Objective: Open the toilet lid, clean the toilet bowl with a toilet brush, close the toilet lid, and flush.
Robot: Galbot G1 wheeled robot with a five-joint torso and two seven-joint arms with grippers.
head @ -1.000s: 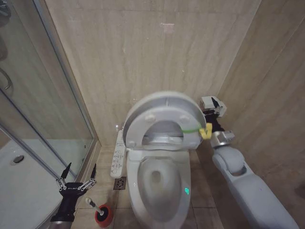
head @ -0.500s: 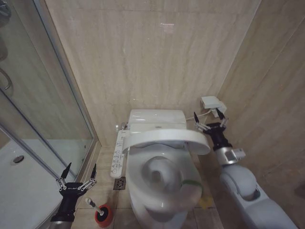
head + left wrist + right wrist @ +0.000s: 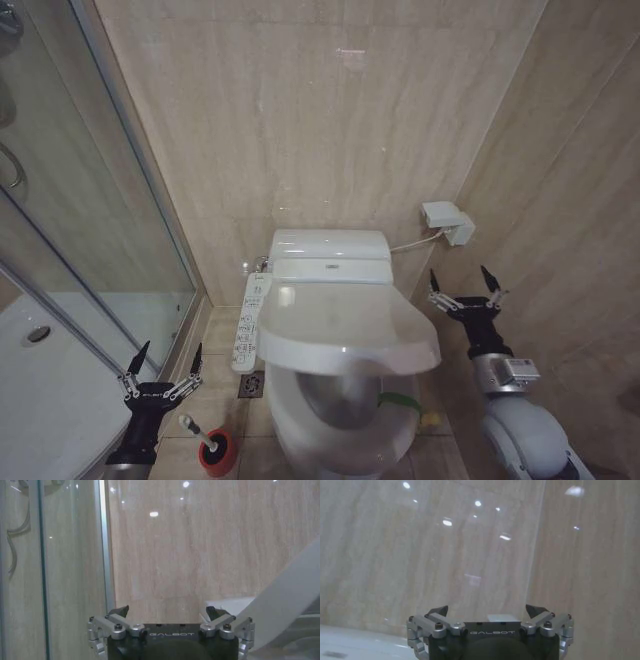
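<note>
Two grippers hang spread and empty: the left gripper [image 3: 160, 362] near the toilet brush [image 3: 196, 432] in its red cup [image 3: 218, 450], the right gripper [image 3: 464, 284] beside the toilet lid [image 3: 345, 325]. That lid sits partway down over the toilet bowl [image 3: 345, 430]; closing looks unfinished, flushing remains. Beige tiled walls [image 3: 300, 120] rise behind; a glass shower screen [image 3: 70, 200] stands left.

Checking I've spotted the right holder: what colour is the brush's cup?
Red, seen best in the head view: the cup holder.
</note>
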